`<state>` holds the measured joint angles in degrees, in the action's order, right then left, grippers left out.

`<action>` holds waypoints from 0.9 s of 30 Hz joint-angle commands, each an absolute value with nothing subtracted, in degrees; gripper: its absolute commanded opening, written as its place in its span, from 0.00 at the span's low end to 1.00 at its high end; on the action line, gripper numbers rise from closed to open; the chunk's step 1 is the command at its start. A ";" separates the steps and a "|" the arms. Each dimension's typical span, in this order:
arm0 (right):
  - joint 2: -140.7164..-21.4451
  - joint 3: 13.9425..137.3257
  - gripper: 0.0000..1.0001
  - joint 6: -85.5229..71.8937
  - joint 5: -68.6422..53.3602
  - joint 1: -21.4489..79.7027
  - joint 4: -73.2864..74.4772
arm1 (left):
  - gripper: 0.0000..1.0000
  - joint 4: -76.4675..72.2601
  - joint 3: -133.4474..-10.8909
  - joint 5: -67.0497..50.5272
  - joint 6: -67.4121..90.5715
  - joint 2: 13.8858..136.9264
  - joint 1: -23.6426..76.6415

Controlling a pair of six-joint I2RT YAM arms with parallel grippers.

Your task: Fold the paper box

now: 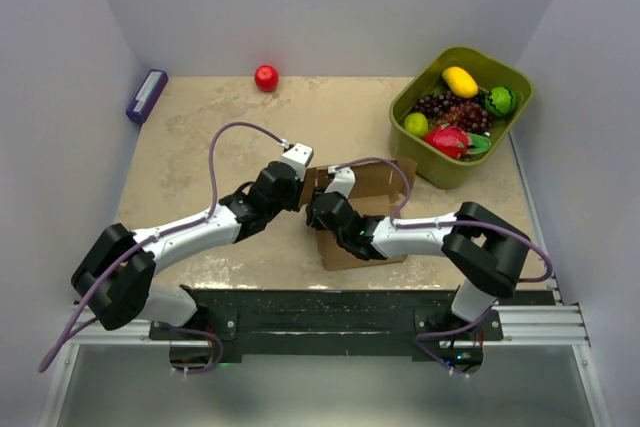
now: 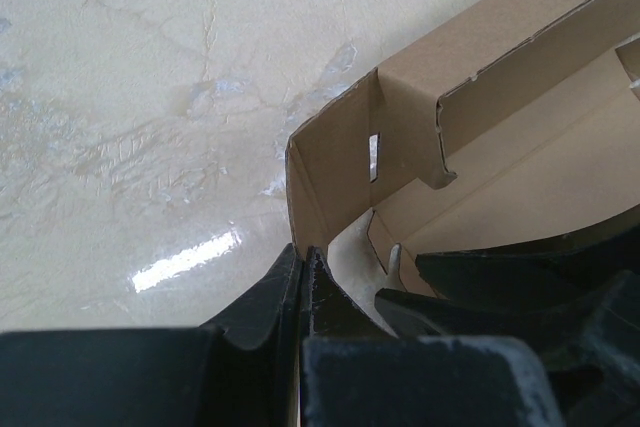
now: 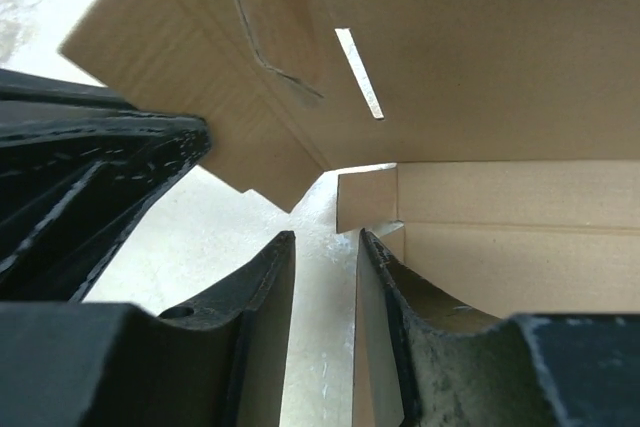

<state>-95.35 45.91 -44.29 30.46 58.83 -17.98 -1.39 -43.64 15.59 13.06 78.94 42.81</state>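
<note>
Pale grey walls close in on three sides of a mottled beige table (image 1: 200,147), glossy enough to throw back a streak of light in the left wrist view. At the upper right of the overhead frame sits a green bin (image 1: 425,162) of toy fruit. Just to its lower left, at centre, lies the paper box (image 1: 375,187), partly raised, with one wall upright.

We see the left hand (image 2: 300,252) pressed together, apparently on the upper corner of that wall. The right hand (image 3: 325,237) has its fingers narrowly apart, with bare table between them and a small flap (image 3: 367,199) just above; it pinches nothing. A red ball (image 1: 266,78) rests well apart at the top.

We judge the danger to be slippage. On so slick a surface the thin card may slide or buckle if the right hand closes beside the flap. A tab could then miss the slot (image 3: 360,72).
</note>
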 commanded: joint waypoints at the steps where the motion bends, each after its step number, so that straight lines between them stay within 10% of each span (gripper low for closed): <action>1: -96.76 49.22 0.35 -46.41 32.87 59.06 -19.42 | 0.00 -1.93 -45.00 15.12 14.15 76.82 42.54; 27: -98.70 50.98 0.15 -48.78 42.27 57.92 -9.76 | 0.00 -1.05 -44.39 16.17 12.92 75.06 42.63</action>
<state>-99.31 50.15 -47.05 37.98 58.52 -11.90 -0.56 -43.64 15.20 12.97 77.12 42.81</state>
